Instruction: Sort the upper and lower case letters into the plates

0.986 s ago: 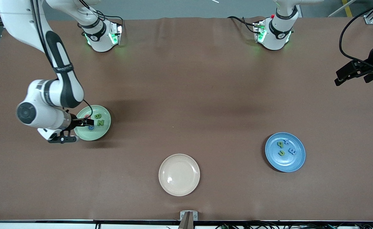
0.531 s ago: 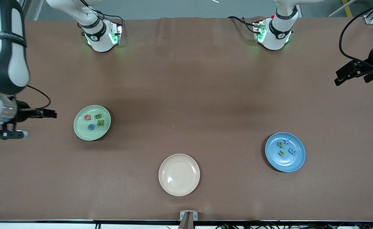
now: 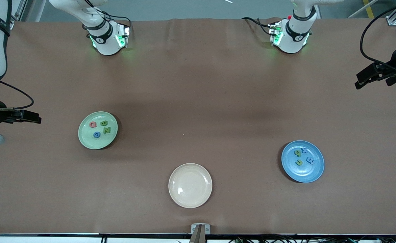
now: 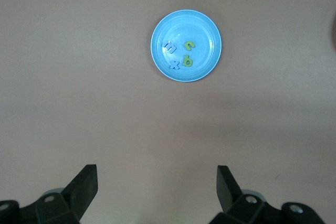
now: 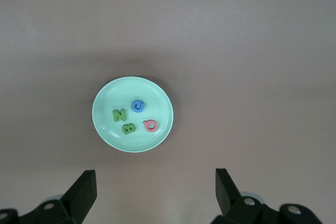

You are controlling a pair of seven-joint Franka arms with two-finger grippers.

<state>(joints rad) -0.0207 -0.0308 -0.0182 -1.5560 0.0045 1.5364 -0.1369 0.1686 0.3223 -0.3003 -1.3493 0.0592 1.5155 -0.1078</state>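
Nearest the front camera: cream plate bare | blue plate has four lowercase letters | green plate has four capitals | sort looks done | right gripper, left gripper spread, empty, at table ends

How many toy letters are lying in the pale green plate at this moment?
4, all inside the pale green plate: the pink Q, the green B, the green Z and the blue G. None seems hidden.
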